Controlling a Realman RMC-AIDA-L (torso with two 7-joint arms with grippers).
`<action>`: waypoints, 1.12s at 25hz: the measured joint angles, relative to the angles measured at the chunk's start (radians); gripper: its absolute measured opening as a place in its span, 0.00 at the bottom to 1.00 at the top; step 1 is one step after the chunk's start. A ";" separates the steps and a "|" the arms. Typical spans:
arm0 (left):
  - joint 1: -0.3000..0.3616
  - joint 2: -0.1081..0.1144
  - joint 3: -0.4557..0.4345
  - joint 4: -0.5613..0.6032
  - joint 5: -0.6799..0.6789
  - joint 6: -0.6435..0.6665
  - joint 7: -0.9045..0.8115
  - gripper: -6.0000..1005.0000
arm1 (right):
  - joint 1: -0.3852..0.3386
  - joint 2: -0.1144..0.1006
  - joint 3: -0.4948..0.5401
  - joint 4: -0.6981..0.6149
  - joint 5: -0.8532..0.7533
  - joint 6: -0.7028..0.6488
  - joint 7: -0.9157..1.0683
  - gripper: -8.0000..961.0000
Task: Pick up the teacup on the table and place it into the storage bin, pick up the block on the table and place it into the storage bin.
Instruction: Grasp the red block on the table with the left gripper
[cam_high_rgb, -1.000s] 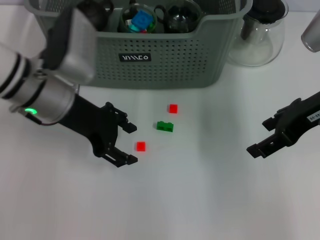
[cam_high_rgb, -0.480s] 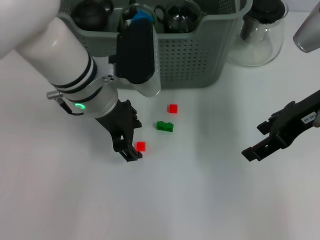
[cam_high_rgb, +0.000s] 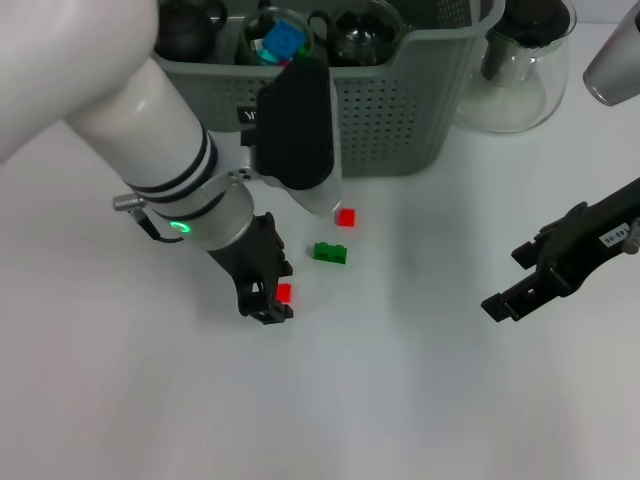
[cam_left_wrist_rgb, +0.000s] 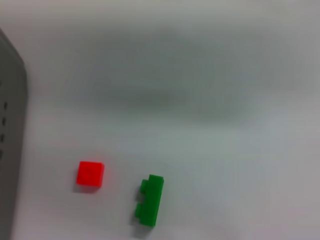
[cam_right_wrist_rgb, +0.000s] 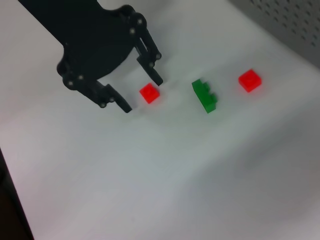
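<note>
The left tool (cam_high_rgb: 268, 298) is low on the counter (cam_high_rgb: 380, 400), its jaws spread wide around a small red block (cam_high_rgb: 284, 293) without touching it. A green brick (cam_high_rgb: 330, 253) and a second red block (cam_high_rgb: 346, 217) lie just beyond, before the storage bin (cam_high_rgb: 400, 110) at the far edge. The right tool (cam_high_rgb: 510, 290), jaws apart, hangs well off toward the right edge, over bare counter.

The left gripper (cam_high_rgb: 272, 297) brackets a red block (cam_high_rgb: 283, 293) with spread fingers. Just right lies a green block (cam_high_rgb: 330, 253), and beyond it a second red block (cam_high_rgb: 346, 217) crowds the storage bin (cam_high_rgb: 400, 110) wall. Open table (cam_high_rgb: 400, 400) lies nearer.
</note>
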 joint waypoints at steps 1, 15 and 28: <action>0.001 0.000 0.008 -0.002 0.000 -0.010 -0.007 0.60 | 0.000 0.000 0.000 0.002 0.001 0.003 -0.001 0.98; -0.004 0.000 0.037 -0.038 0.002 -0.049 -0.014 0.49 | 0.003 0.000 -0.002 0.005 0.001 0.017 -0.004 0.98; -0.009 0.000 0.051 -0.052 0.006 -0.071 -0.038 0.28 | 0.005 0.000 -0.002 0.005 0.003 0.019 -0.005 0.98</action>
